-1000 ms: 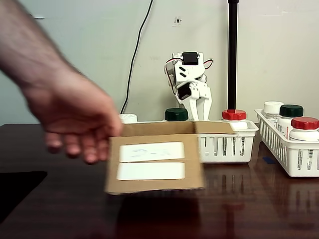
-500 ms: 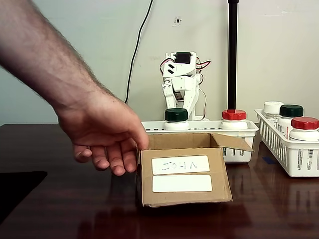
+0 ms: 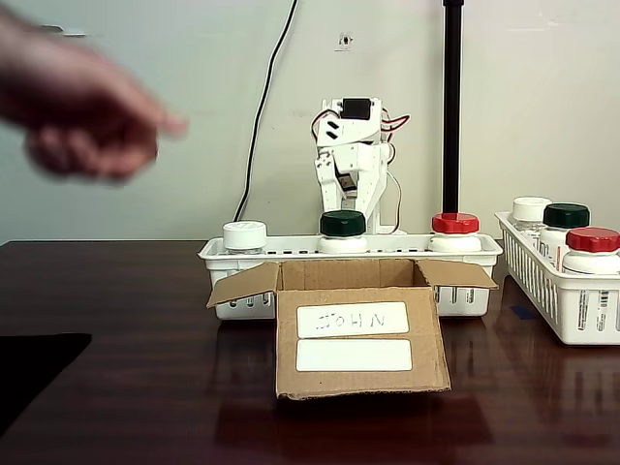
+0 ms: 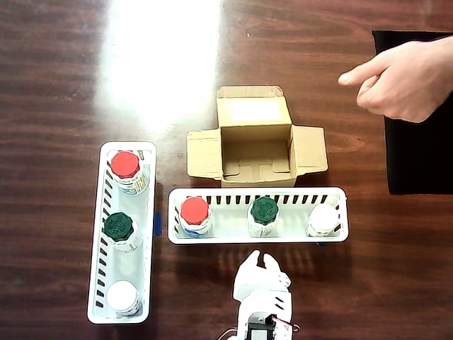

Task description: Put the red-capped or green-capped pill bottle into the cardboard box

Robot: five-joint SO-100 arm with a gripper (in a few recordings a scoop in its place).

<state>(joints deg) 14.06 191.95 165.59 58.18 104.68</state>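
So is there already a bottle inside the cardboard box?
No, in the overhead view the cardboard box stands open with only its bare folded bottom showing.

Dark wood table (image 4: pixel 64 85), very shiny, with a bright glare. Brown cardboard box (image 3: pixel 360 339), matt, with smooth white paper labels (image 3: pixel 353 320). White plastic baskets (image 4: pixel 258 237) with slotted walls. Pill bottle (image 4: pixel 194 215) of white plastic, smooth red cap. Black matt cloth (image 4: pixel 417 156) at far right.
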